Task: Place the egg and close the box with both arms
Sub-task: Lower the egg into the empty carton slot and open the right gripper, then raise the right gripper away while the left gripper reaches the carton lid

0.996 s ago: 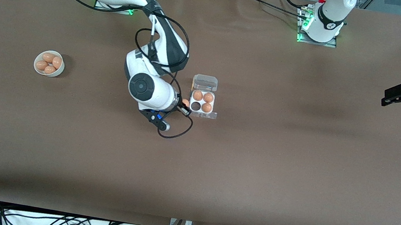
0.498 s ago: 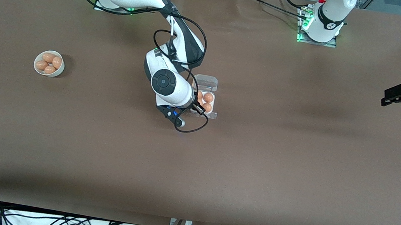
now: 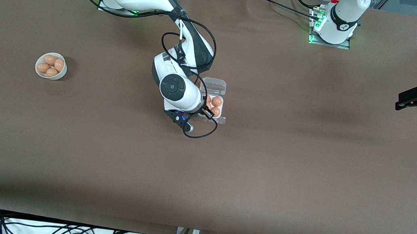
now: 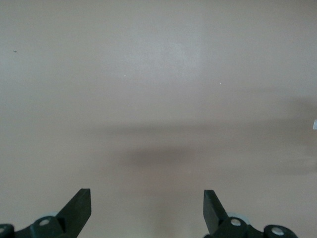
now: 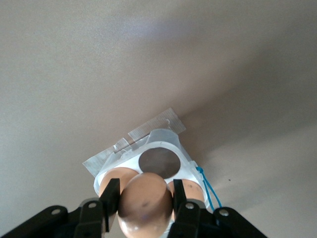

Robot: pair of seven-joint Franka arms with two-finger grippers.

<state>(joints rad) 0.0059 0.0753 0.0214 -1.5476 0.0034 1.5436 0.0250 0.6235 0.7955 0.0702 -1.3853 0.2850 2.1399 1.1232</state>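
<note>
One egg (image 5: pixel 144 201) sits clamped in your right gripper (image 5: pixel 144 206), hanging over the box (image 3: pixel 212 102) and its empty cell (image 5: pixel 158 162); the lid stands open. Your left gripper (image 4: pixel 147 210) waits, fingers apart, over bare table (image 3: pixel 307 167) at the left arm's end

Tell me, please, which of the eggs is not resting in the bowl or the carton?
The egg clamped in the right gripper, held over the box above its one empty cell; the others sit in the bowl or carton cells.
</note>
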